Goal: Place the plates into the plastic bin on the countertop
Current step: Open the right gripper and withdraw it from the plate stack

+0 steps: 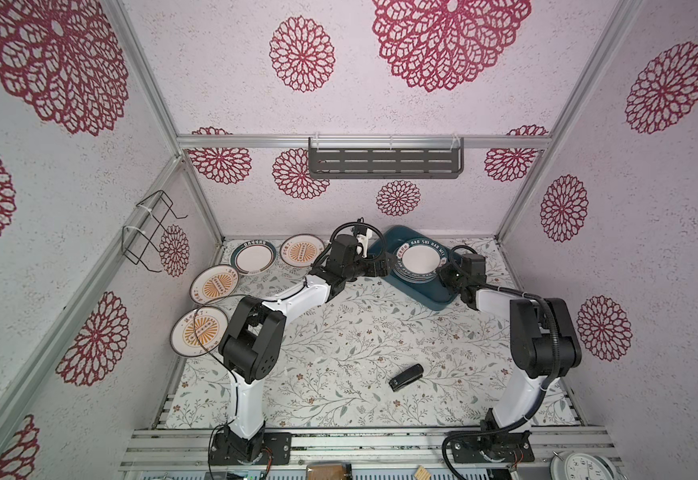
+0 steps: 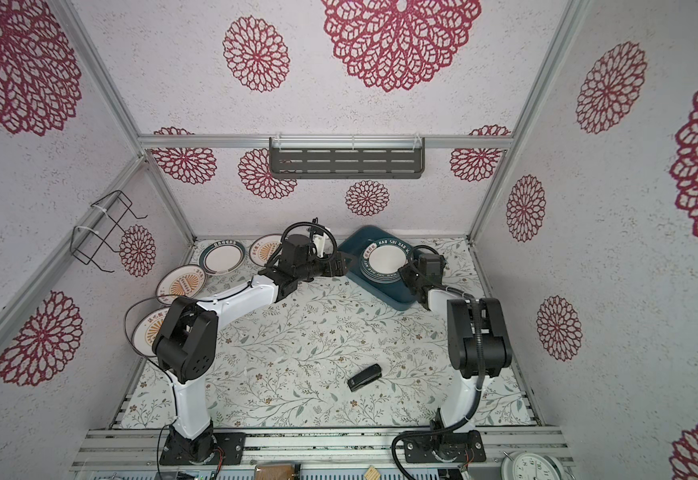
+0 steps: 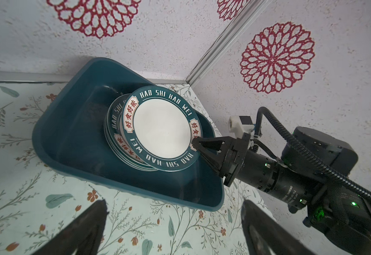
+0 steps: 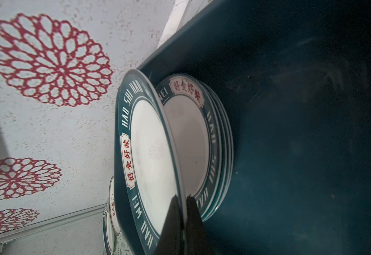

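Countertop [image 1: 339, 340] under plastic bin [image 3: 74, 136]. Inside bin: plate stack [image 3: 115, 123], top plate [image 3: 162, 130] tilted above it. Four more plates [image 1: 253, 256] left of bin. Right gripper [image 3: 194, 144] clamped on top plate's rim; left gripper [image 3: 174, 205] wide open, empty, beside bin.

Soft even light, faint shadows, bowed wide-angle edges, plastic bin [image 4: 301, 132] interior murky

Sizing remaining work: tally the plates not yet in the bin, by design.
Orange sunburst plates: 3
Dark-rimmed plate: 1
Total: 4
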Action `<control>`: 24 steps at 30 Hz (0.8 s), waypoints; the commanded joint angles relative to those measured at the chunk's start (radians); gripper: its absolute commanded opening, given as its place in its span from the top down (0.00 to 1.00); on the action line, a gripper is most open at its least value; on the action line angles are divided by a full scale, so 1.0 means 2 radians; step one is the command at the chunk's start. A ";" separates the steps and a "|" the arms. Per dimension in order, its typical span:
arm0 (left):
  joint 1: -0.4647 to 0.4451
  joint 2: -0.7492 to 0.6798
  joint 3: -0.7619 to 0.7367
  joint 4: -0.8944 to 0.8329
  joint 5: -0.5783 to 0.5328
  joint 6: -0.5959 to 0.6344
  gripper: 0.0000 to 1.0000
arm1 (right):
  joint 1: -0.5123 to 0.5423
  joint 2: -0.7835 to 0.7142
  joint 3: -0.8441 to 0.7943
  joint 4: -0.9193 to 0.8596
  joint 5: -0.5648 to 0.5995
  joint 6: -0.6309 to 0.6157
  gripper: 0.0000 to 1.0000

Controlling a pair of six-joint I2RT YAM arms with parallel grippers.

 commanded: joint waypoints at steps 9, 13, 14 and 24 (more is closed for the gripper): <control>-0.003 0.017 0.021 -0.032 -0.035 0.020 0.03 | -0.003 0.044 0.052 0.042 0.012 0.009 1.00; -0.003 0.023 0.029 -0.039 -0.035 0.022 0.03 | -0.002 0.046 0.060 0.025 0.011 0.007 1.00; -0.003 0.026 0.032 -0.043 -0.035 0.023 0.03 | -0.001 0.045 0.060 0.022 0.010 0.006 0.99; -0.003 0.009 0.034 -0.058 -0.051 0.045 0.03 | 0.007 0.029 0.090 -0.063 0.007 -0.033 0.77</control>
